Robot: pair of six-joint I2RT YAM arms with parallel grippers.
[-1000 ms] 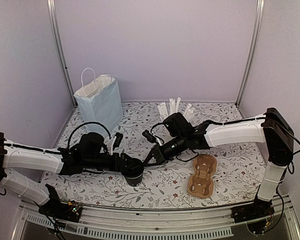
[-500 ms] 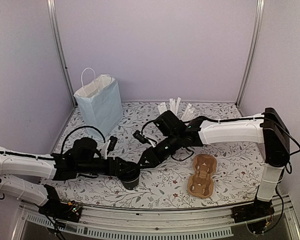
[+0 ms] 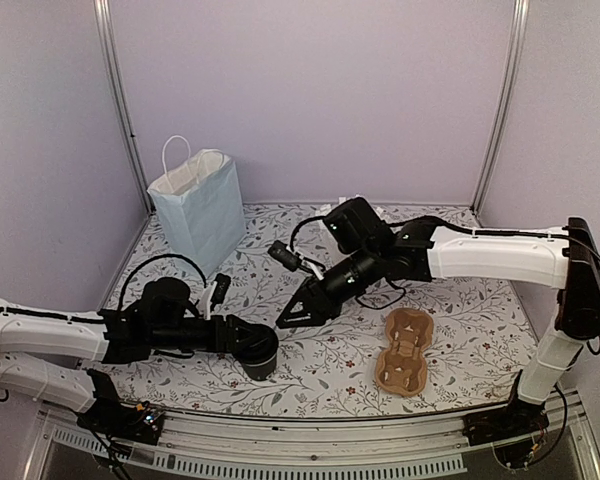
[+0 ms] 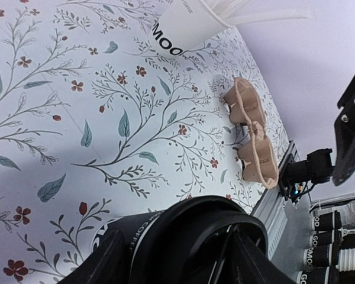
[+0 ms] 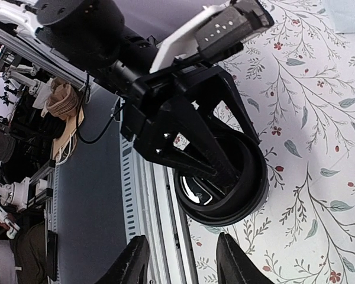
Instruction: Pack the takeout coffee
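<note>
Paper bag (image 3: 198,205) stands well left of cup carrier (image 3: 404,350), mouth up, prob. for loading. Left gripper (image 3: 252,342) clamps takeout coffee (image 3: 261,362) left of carrier, steadying it. Right gripper (image 3: 291,318), jaws apart & empty, hovers nearer carrier.

I see the takeout coffee (image 3: 261,360) front-centre on the table (image 3: 320,388), bag (image 3: 198,205) behind-left, carrier (image 3: 405,350) to its right.

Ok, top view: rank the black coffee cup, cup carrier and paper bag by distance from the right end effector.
From the right end effector:
1. black coffee cup, just near-left of it.
2. cup carrier, near right.
3. paper bag, far left corner.
</note>
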